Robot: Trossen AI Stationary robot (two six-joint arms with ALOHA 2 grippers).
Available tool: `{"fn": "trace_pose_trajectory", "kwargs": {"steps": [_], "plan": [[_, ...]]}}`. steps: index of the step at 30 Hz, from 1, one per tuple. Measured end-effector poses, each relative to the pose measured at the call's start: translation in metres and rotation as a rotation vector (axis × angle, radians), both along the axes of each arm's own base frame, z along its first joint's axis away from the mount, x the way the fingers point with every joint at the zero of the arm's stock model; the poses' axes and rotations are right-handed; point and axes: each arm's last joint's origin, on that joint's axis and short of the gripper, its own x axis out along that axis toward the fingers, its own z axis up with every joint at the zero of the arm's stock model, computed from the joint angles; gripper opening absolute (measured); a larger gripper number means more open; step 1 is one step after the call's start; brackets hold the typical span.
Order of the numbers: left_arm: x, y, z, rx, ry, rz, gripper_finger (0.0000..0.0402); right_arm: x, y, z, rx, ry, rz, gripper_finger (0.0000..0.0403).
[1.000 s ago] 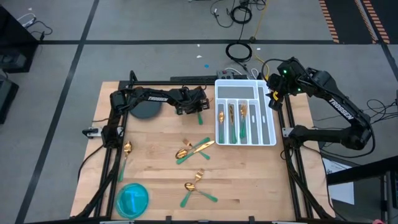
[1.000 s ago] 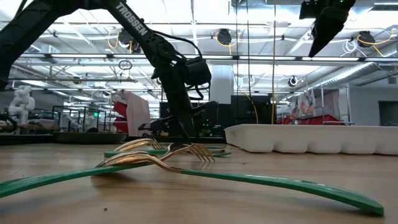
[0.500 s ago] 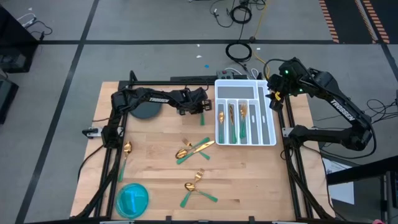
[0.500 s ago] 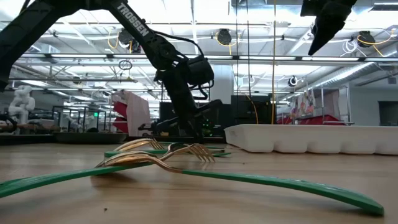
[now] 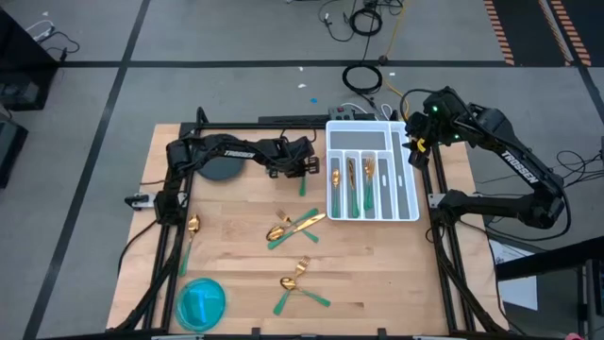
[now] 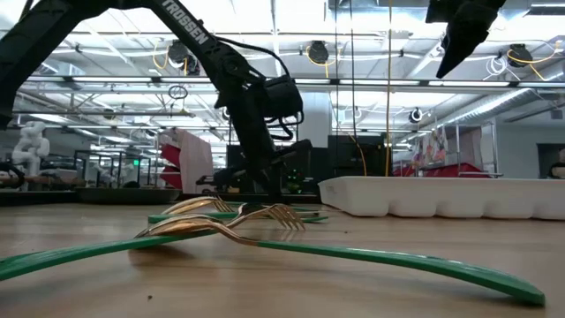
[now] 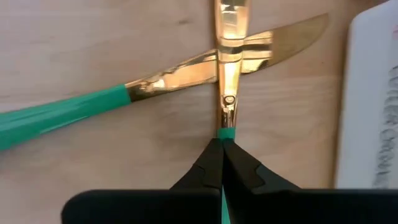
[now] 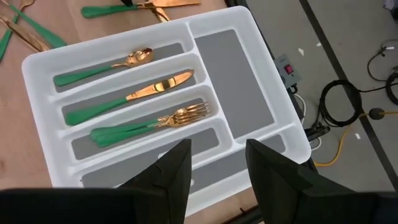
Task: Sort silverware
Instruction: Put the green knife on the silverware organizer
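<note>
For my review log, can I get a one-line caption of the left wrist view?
Left gripper shut on the green handle of a gold knife lying across a second knife, beside the white tray.

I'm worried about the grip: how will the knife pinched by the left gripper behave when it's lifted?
The left gripper is shut on the knife's slim green handle, near the gold blade, so it will probably droop or pivot only a little. It looks rigid and light. The glossy handle may slip, and it crosses a second knife, which could be nudged.

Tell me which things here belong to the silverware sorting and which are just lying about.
Job: loose silverware, knife and the piece above it pinched by the left gripper, sorted pieces, white tray.
Lying about: dark round plate, blue dish.
</note>
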Motion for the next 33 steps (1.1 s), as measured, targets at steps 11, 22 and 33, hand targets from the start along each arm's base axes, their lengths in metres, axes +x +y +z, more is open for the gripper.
{"fn": "trace_pose_trajectory", "kwargs": {"steps": [11,22,33], "plan": [[-0.015,-0.008,0.037,0.087,0.054,-0.076,0.0003,0.002,0.000,0.001,0.024,-0.054,-0.002,0.0146],[0.000,-0.004,0.045,0.145,-0.056,-0.202,0.0061,0.003,-0.001,0.002,0.013,-0.056,0.025,0.0173],[-0.002,-0.004,0.044,0.233,0.004,-0.224,0.0090,0.003,-0.001,0.002,0.008,-0.050,0.035,0.0227]]}}
